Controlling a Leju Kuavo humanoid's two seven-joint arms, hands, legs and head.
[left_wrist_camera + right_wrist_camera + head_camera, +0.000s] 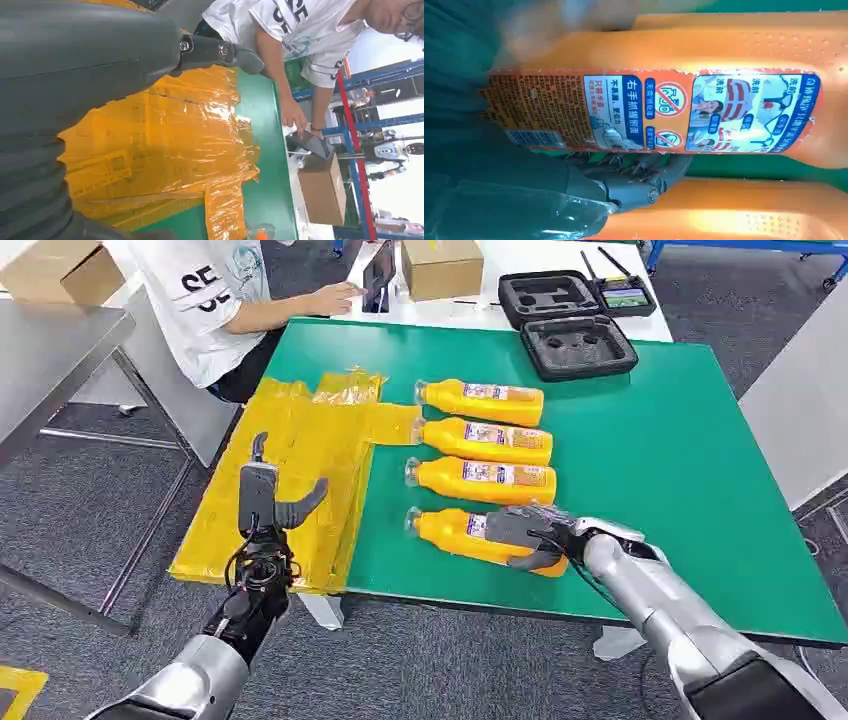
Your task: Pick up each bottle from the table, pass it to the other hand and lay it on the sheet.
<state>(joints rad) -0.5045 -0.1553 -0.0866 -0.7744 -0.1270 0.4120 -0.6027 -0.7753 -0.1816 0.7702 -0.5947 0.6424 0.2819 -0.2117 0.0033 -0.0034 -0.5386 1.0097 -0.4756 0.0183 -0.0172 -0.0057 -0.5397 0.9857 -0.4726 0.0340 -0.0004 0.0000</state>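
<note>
1. A green-topped table [690, 470] stands on grey carpet [90, 490]; a crinkled yellow plastic sheet [300, 480] covers its left end.
2. Four orange plastic bottles lie in a row mid-table.
3. The right hand [535, 535] grasps the nearest orange bottle [450, 530], still on the table.
4. The left hand [270, 502] hovers released, fingers apart, over the sheet.
5. A seated person in a white shirt [215, 300] is at the far-left corner.

Looks like a lab or workshop test area: grey carpet floor [90, 500] around the green-topped table [690, 460], blue metal racking [360, 165] behind it, cardboard boxes [441, 266] and an open black foam-lined equipment case [575, 320] at its far edge, a seated person [215, 300] beside it.
</note>
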